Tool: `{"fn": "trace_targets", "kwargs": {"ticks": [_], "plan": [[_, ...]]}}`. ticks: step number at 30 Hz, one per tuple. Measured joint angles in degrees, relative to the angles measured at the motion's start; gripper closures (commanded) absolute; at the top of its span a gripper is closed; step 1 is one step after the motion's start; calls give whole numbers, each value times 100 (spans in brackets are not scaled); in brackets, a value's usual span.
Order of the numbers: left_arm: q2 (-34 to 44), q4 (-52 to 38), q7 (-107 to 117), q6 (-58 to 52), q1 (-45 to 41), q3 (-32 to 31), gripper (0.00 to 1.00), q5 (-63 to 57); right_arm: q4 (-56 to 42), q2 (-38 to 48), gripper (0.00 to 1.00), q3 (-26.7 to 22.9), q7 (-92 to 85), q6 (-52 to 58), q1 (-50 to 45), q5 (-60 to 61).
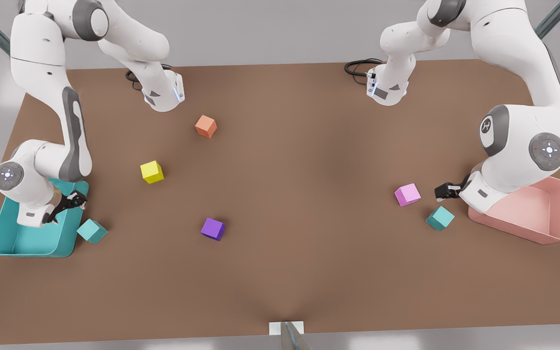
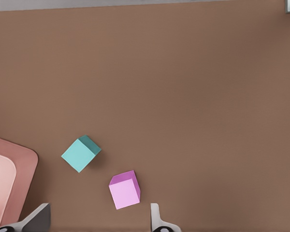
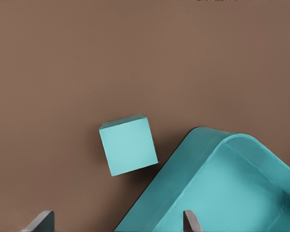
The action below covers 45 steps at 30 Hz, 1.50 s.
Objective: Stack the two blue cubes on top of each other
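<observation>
My left hand hovers empty, fingers spread, by the pink cube and one teal cube near the pink bin, while my right hand, fingers likewise spread, hangs over the teal bin beside the other teal cube on the worktop.

The front view looks steeply down over the whole brown table from opposite the arms' bases (seated at twelve o'clock). Each wrist view faces down at close range; the left shares the pink bin corner with it, the right the teal bin corner.
</observation>
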<state>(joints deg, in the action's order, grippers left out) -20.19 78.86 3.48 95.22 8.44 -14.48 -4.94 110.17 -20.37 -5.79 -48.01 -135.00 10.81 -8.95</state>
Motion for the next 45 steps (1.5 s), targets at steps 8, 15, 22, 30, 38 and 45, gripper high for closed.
{"fn": "trace_targets", "kwargs": {"ticks": [8,15,22,30,38,45], "plan": [[-15,16,60,-39,11,0,0,-10,-89,-733,0,-30,-1300,-1386,22,79],[-27,28,94,-97,6,0,0,-13,-198,-781,0,-34,-2046,-821,-3,837],[-30,27,116,-128,12,0,0,-19,-271,-1035,0,-49,-2544,-291,42,1269],[-28,26,131,-135,35,0,0,-20,-646,-1234,0,-217,-2954,71,26,1465],[-83,1,135,-113,114,8,0,-20,-899,-1541,0,-237,-3227,192,35,1676],[112,-134,136,-97,127,-342,0,-18,-978,-1571,0,-273,-3403,260,39,1703]]}}
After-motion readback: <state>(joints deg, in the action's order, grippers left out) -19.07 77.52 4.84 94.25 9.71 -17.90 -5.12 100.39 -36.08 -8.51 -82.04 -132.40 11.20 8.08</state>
